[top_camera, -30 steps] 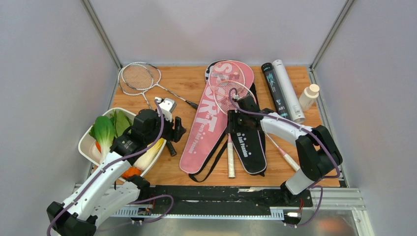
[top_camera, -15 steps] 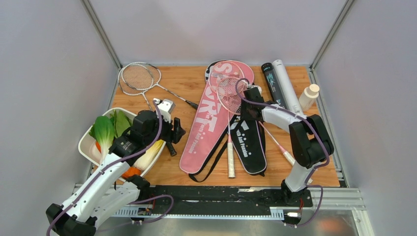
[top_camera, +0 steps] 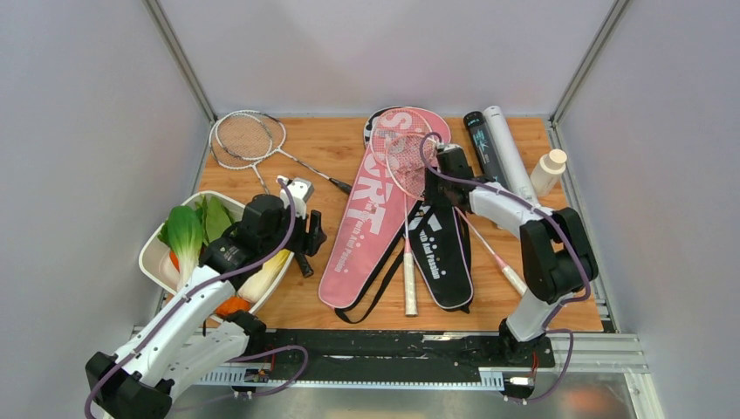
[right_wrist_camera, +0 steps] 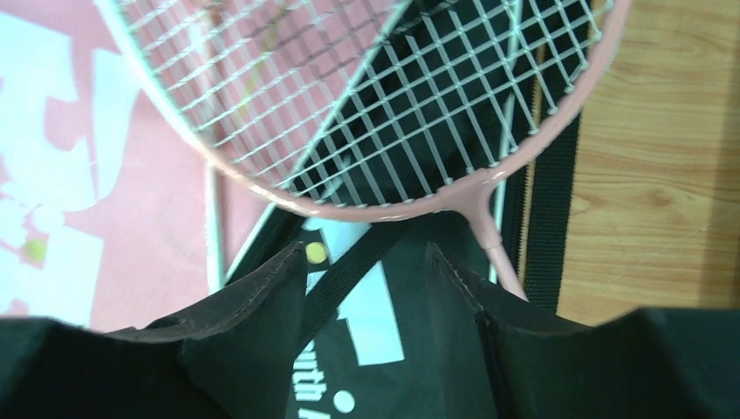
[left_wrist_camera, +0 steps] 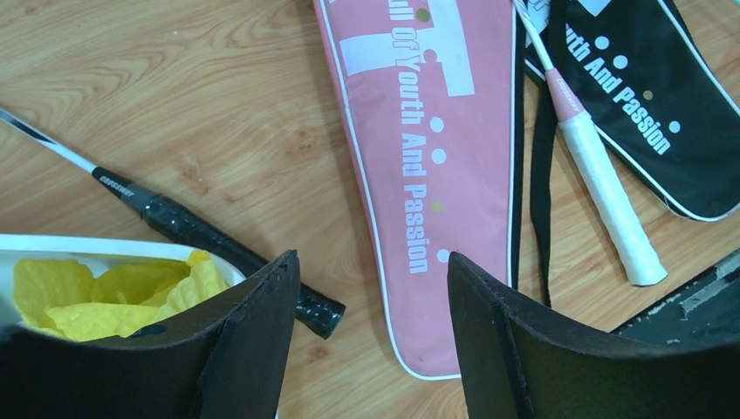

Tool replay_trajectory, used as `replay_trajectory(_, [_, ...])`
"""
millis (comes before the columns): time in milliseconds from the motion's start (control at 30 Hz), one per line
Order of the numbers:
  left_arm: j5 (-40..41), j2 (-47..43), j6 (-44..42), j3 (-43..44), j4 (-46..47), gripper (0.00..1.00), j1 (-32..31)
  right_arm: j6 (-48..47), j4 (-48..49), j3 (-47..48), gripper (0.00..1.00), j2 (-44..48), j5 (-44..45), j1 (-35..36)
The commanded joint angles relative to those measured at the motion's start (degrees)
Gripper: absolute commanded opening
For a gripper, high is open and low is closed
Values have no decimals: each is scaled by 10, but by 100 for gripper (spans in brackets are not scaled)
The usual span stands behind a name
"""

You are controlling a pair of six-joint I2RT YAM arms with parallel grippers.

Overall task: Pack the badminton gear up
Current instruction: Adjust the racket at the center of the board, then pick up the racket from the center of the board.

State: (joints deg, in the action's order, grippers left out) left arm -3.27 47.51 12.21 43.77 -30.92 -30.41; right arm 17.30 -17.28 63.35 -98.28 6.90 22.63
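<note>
Pink racket lies just ahead of the right gripper, whose jaws stand spread and empty over the black bag. Closing here, it could pinch bag fabric or strings rather than the shaft. Left gripper hangs spread, empty too.

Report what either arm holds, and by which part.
Nothing: both arms' jaws stand open and empty, right above the black bag, left above the table.

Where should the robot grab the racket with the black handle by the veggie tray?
On the black handle, from straight above, with the left pincer closing across it. It lies flat on the table with room on only one side, the tray's rim being close on the other, and it looks much thicker than the thin shaft.
</note>
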Motion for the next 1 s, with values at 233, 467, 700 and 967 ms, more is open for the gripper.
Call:
replay_trajectory(233, [-13,12,0,3,25,65,-8,46,15,-44,52,68,-142,81])
replay_trajectory(467, [17,34,20,4,28,62,-53,67,28,-52,48,16,-13,131])
replay_trajectory(700, [67,27,28,-14,38,62,-92,69,31,-58,41,7,6,150])
replay_trajectory(967, [69,34,42,-27,59,62,-101,60,47,-56,5,-21,-12,149])
